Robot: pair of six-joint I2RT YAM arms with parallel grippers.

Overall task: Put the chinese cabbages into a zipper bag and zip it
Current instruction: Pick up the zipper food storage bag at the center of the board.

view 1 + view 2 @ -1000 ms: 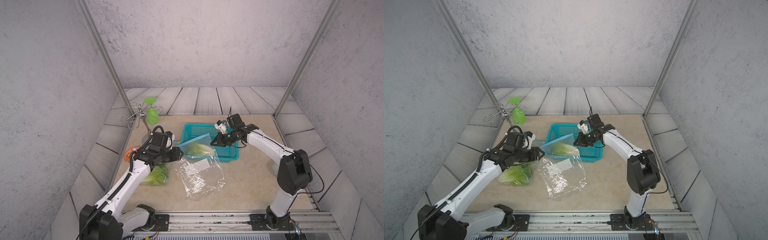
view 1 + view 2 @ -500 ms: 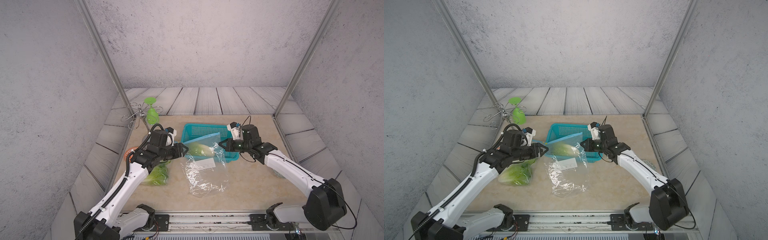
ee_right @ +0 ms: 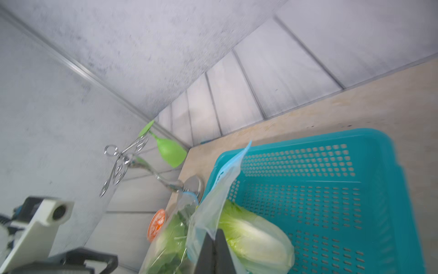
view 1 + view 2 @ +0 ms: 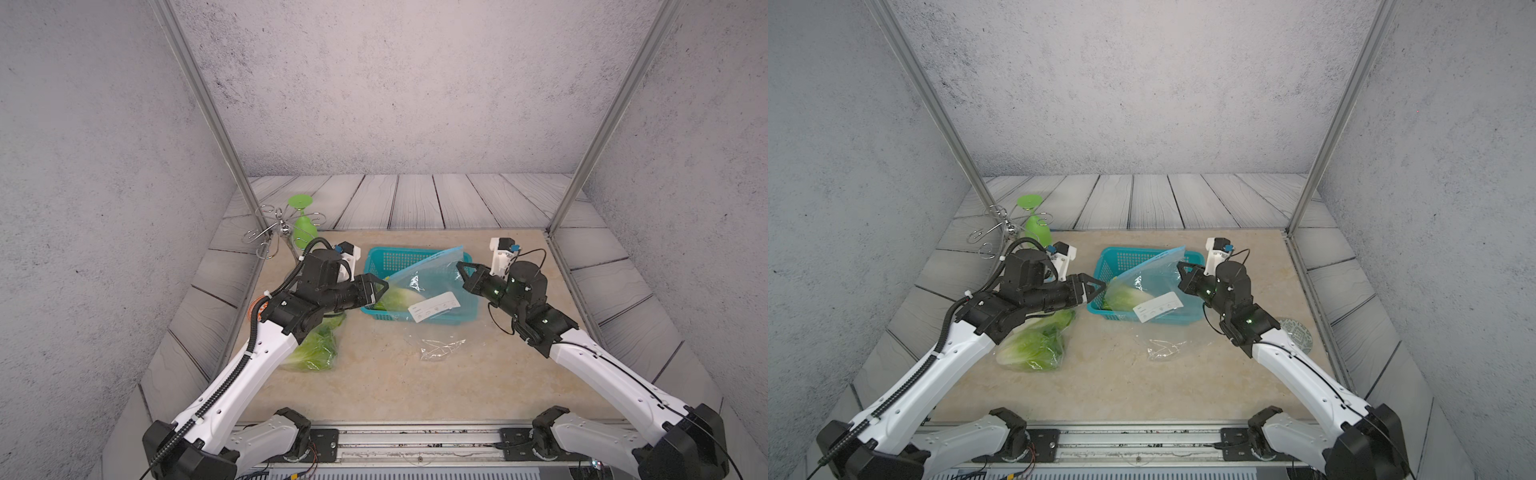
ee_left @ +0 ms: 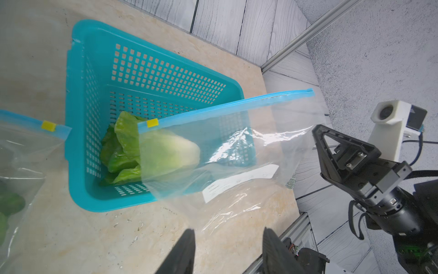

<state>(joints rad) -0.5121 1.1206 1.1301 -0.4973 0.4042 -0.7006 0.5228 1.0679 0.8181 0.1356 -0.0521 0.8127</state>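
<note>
Zipper bag (image 4: 432,282) raised, cabbage (image 5: 125,142) beyond left fingers (image 5: 184,251)

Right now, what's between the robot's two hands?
The clear bag, pinched by the right gripper, hangs there over the blue basket holding a cabbage, in both top views.

One cabbage (image 4: 400,297) lies in the basket (image 4: 395,259); bagged cabbage (image 4: 313,353) lies left.

basket (image 5: 106,201): smooth plastic | zipper bag (image 5: 237,142): glossy clear film | table (image 4: 395,382): matt stone
</note>
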